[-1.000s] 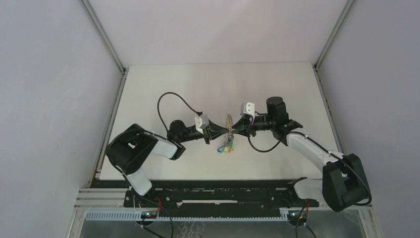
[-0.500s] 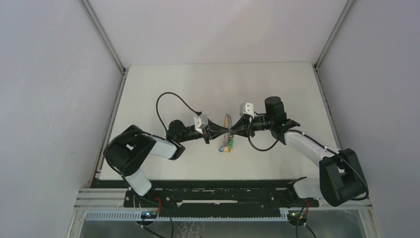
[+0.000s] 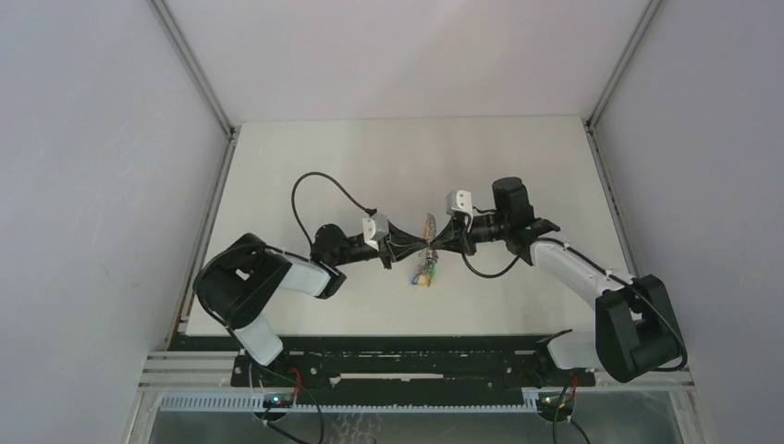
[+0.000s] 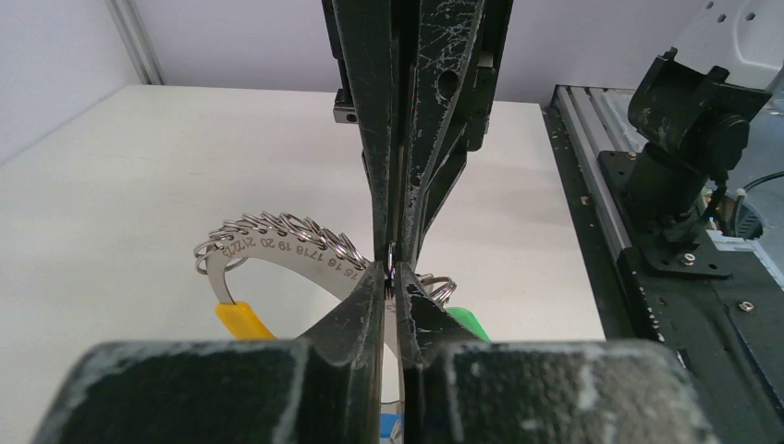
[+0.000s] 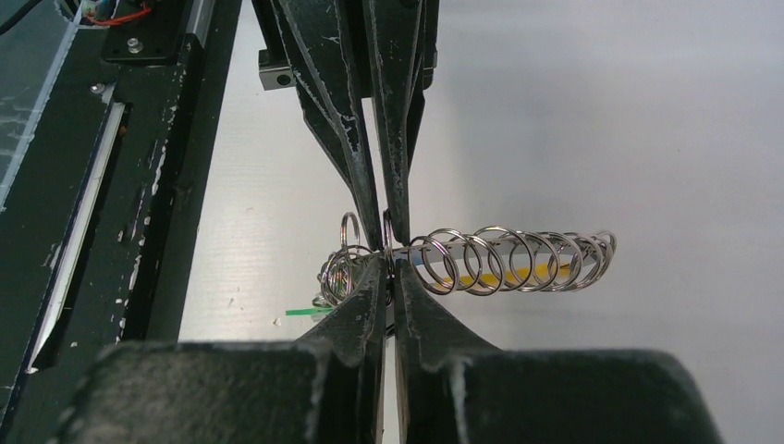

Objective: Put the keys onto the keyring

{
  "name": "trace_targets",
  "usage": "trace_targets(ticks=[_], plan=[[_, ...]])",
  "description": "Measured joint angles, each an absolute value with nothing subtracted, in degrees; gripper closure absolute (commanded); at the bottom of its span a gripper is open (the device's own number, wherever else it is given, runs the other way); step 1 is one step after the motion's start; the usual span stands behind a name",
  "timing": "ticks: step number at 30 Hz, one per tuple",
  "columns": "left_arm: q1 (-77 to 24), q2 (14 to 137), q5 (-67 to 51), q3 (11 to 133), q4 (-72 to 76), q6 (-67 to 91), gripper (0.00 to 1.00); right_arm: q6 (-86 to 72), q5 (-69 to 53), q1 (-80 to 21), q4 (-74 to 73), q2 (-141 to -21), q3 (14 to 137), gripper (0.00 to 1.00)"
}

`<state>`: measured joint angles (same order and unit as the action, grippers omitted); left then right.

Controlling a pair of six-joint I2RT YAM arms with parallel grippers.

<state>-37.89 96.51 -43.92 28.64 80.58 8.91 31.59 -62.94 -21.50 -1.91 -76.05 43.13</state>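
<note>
**Overhead view.** The left end effector (image 3: 413, 252) and the right end effector (image 3: 436, 243) meet tip to tip over the middle of the bench (image 3: 305, 157), their arms reaching in from either side. The keyring (image 3: 427, 227) hangs between the two sets of tips, crosswise to the fingers, with its coloured tags (image 3: 425, 275) at the near end. Whether these touch the bench cannot be told.

**Left wrist view.** The left fingers (image 4: 356, 314) stand almost together, with only a thin slit showing, and pinch a small silvery loop of the keyring at their tips. The right fingers (image 4: 434, 139) enter from the top of the view, likewise pressed together, and grip at the same spot. A curved metal band (image 4: 277, 252), stamped with numbers and strung with small split rings (image 4: 287, 225), sweeps off to the left. A yellow tag (image 4: 242, 321) hangs under its end, and a green tag (image 4: 469, 324) shows just right of the fingers.

**Right wrist view.** This shows the same pinch from the other side — here the row of split rings runs off to the right. The small loose key cannot be made out in any view.
</note>
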Motion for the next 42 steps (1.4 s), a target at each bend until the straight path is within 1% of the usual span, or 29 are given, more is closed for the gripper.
trace_targets(ticks=[2,4,6,9,14,18,22,42], plan=[[-37.9,96.5,-43.9,28.6,80.8,8.8,0.77,32.8,-62.2,-21.5,-4.9,-76.1,44.5,1.0],[-37.9,96.5,-43.7,28.6,81.0,8.6,0.72,34.1,-60.9,-21.8,-7.9,-76.0,45.9,1.0],[-37.9,96.5,-43.7,28.6,81.0,8.4,0.69,35.6,-58.9,-22.2,-11.0,-75.9,47.5,1.0],[-37.9,96.6,-43.7,28.6,81.1,8.4,0.67,37.5,-55.2,-23.5,-15.8,-75.9,50.0,1.0],[-37.9,97.1,-43.7,28.6,81.3,8.4,0.69,40.2,-48.5,-26.6,-22.9,-75.9,53.7,1.0],[-37.9,97.7,-43.7,28.6,81.3,8.4,0.78,41.3,-44.8,-28.3,-26.2,-75.9,55.0,1.0],[-37.9,98.0,-43.7,28.6,81.3,8.4,0.82,41.8,-42.0,-29.3,-28.8,-75.9,56.1,1.0],[-37.9,98.6,-45.4,28.6,81.3,8.4,0.82,44.2,-36.3,-32.9,-35.8,-77.6,61.8,1.0]])
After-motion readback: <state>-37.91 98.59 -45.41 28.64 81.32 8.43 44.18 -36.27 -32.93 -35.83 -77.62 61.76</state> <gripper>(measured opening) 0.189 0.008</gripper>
